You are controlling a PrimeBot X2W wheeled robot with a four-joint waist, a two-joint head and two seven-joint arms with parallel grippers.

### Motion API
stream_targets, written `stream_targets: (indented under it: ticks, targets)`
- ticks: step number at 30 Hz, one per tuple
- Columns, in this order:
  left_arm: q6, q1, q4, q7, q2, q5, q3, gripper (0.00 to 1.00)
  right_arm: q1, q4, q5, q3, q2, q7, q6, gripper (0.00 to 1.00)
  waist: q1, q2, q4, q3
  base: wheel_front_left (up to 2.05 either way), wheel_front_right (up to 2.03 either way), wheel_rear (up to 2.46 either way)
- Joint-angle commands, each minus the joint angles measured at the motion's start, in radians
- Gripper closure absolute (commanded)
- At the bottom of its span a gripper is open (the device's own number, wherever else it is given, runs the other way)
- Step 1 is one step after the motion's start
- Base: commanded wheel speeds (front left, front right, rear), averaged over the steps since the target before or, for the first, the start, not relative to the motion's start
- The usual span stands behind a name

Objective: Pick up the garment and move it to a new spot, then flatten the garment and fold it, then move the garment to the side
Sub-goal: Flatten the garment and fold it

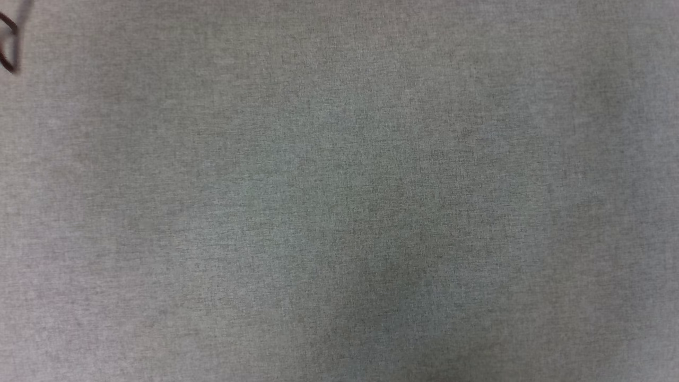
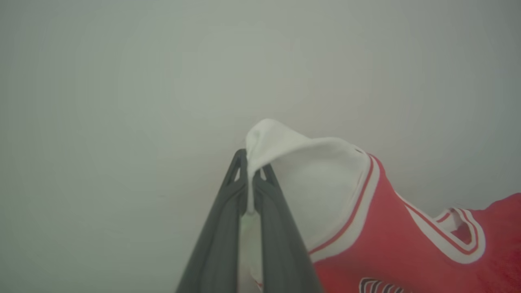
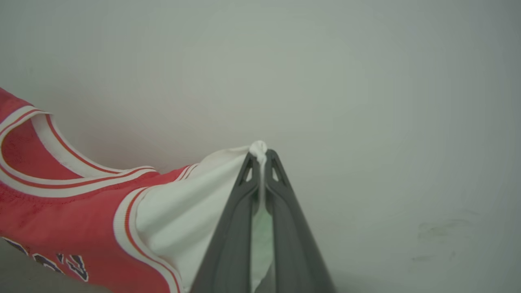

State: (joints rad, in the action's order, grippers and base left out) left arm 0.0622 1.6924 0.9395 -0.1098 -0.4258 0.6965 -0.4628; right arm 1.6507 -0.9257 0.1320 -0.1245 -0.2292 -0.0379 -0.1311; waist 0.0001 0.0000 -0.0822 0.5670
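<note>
Left wrist view: left claw [image 2: 249,165] pinched shut on white sleeve [image 2: 317,191] of garment [image 2: 378,244]; right claw [image 3: 260,158] gripped other sleeve [image 3: 183,215]. Garment hung between them. Step probably needed even tension, level claws.

garment [image 2: 386,244]: red jersey, white sleeves, red-white striped trim round armholes and neck opening. thin soft fabric. black white-outlined lettering peeks in at bottom edge of both wrist views, cut off, can't read it tbh. held by both sleeves: one white sleeve tip bunched in left gripper [image 2: 250,160], other sleeve tip pinched in right gripper [image 3: 260,156], jaws clamped tight on cloth. red body spans between, neck opening sagging in middle.
</note>
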Motion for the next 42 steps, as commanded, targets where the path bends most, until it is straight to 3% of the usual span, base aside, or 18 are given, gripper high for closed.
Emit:
stream_targets:
  ticks: [1,11,21,26,30,38,42]
  targets:
    - [0.012,-0.032,0.023,-0.011,0.008,0.014,0.004,1.00,-0.032,-0.010,0.013,-0.017,0.007,0.004,0.001,1.00,-0.0001,0.0000,0.001,-0.004,0.00,0.00,0.00]
    - [0.062,-0.340,0.111,-0.098,0.072,0.103,-0.001,1.00,-0.337,0.001,0.191,-0.148,0.011,0.032,0.001,1.00,-0.0001,0.0000,0.025,-0.143,0.00,0.00,0.00]
    - [0.065,-0.826,-0.017,-0.151,0.062,0.178,0.032,1.00,-0.792,0.196,0.382,-0.235,-0.069,0.016,0.001,1.00,-0.0001,0.0000,0.036,-0.360,0.00,0.00,0.00]
    - [0.018,-1.082,-0.150,-0.156,0.033,0.190,0.058,1.00,-1.015,0.318,0.415,-0.232,-0.117,-0.041,0.001,1.00,-0.0001,0.0000,0.036,-0.448,0.00,0.00,0.00]
    - [-0.048,-1.294,-0.287,-0.152,0.013,0.215,0.072,1.00,-1.207,0.407,0.421,-0.201,-0.135,-0.118,0.001,1.00,-0.0001,0.0000,0.035,-0.508,0.00,0.00,0.00]
    - [-0.233,-1.653,-0.595,-0.085,-0.052,0.258,0.099,1.00,-1.573,0.593,0.410,-0.089,-0.112,-0.298,0.001,1.00,-0.0001,0.0000,0.046,-0.582,0.00,0.00,0.00]
    - [-0.288,-1.766,-0.692,-0.059,-0.072,0.271,0.100,1.00,-1.724,0.680,0.377,-0.020,-0.081,-0.381,0.001,1.00,-0.0001,0.0000,0.052,-0.591,0.00,0.00,0.00]
